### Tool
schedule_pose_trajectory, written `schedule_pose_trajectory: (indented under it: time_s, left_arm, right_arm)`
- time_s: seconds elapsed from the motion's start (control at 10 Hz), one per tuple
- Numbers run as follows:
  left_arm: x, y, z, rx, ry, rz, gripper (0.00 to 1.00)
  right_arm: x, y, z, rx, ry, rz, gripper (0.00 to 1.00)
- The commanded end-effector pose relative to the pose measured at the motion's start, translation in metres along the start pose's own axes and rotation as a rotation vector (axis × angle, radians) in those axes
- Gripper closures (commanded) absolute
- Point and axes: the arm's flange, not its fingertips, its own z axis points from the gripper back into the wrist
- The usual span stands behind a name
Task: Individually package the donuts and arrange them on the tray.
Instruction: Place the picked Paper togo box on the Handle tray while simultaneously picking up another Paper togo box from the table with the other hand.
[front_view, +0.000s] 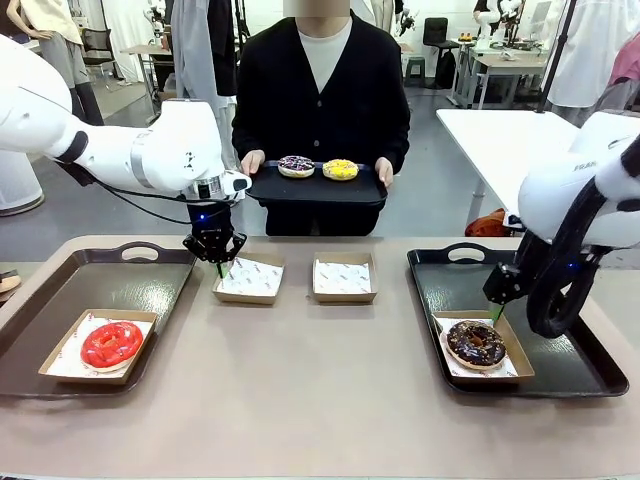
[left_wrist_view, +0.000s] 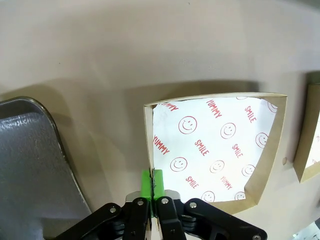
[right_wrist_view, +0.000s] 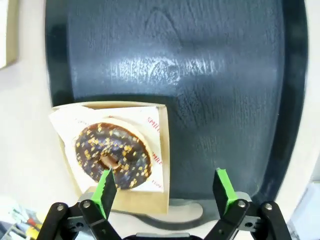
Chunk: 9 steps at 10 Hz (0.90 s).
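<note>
Boxes, four, brown card with printed paper liners. Landmark: empty box (front_view: 248, 298) on worktop (front_view: 300, 420), liner printed YUMMY / SMILE with smiley faces. left gripper (front_view: 219, 268) has its fingers together, pinched on this box's side wall at the corner toward the left tray (front_view: 130, 282). Green pads (left_wrist_view: 157, 181) squeeze the thin card edge in left wrist view.

Just right of landmark, not touching: second empty box (front_view: 344, 297), cut off at the frame edge in left wrist view. Left of landmark, on left tray: third box (front_view: 58, 372) holding red donut (front_view: 111, 344). Well right of landmark, on right tray (front_view: 580, 375): fourth box (front_view: 518, 362) holding chocolate donut (front_view: 476, 343), gold-flecked.

right gripper (front_view: 497, 312) has its fingers wide apart, above right tray at that box's edge. Beside or over the rim, cannot tell. In front view it is mostly hidden behind its own arm, one green tip showing.

Behind landmark, past the worktop's far edge: person holds black serving tray (front_view: 300, 190) in both hands. On it, purple donut (front_view: 296, 166) and yellow donut (front_view: 341, 169) sit side by side, bare on the tray.
</note>
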Motion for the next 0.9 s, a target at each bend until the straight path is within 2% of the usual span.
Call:
schedule_pose_trajectory:
  time_s: [0.0,0.3,0.5,0.8]
  left_arm:
    - [0.000,-0.006,0.034,0.023,0.019,-0.002,1.00]
    - [0.001,-0.012,0.093,0.010,-0.002,-0.031,1.00]
    - [0.011,-0.011,0.131,-0.008,-0.031,-0.016,1.00]
    - [0.025,-0.012,0.153,-0.005,-0.061,0.007,1.00]
  right_arm:
    - [-0.038,-0.023,0.044,0.149,-0.039,0.021,0.00]
    - [-0.073,-0.080,0.096,0.417,-0.111,0.026,0.00]
    - [-0.087,-0.119,0.113,0.647,-0.142,0.042,0.00]
    - [-0.083,-0.182,0.120,0.908,-0.160,0.067,0.00]
